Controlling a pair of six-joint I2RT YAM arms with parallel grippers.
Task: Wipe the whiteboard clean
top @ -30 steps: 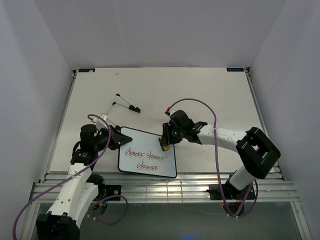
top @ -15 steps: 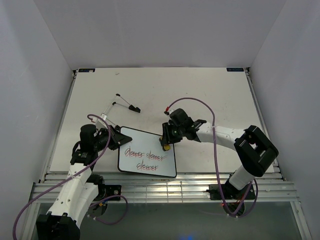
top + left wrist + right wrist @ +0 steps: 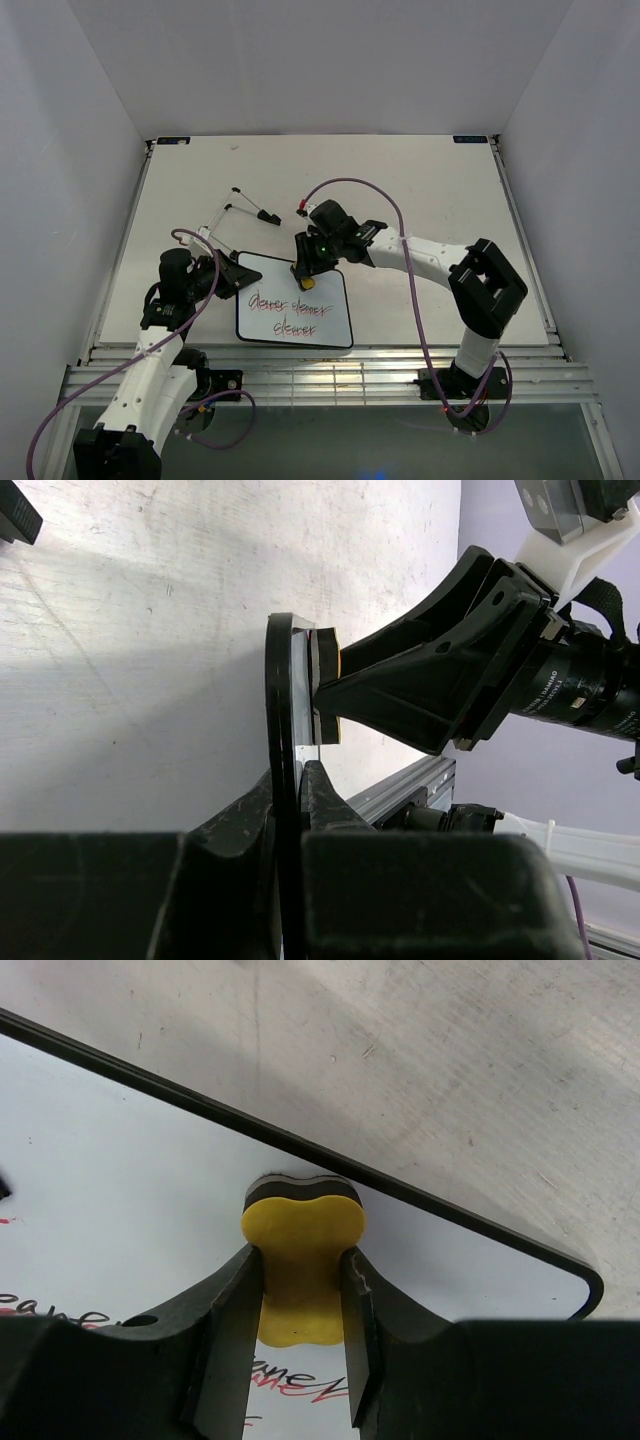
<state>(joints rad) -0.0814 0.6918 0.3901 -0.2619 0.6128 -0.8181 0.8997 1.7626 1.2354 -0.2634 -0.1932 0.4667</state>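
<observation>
The table (image 3: 420,180) is a pale, off-white slab, scuffed and scratched, with white walls on three sides. A small dark tag sits at each far corner, left (image 3: 172,140) and right (image 3: 470,139). The whiteboard (image 3: 330,300) lies near the front edge, left of centre, slightly skewed, with red-and-black handwriting on its face. Beyond it, towards the far left, lies a thin-legged stand with black feet. Ribbed metal rails (image 3: 330,375) run along the near edge.
</observation>
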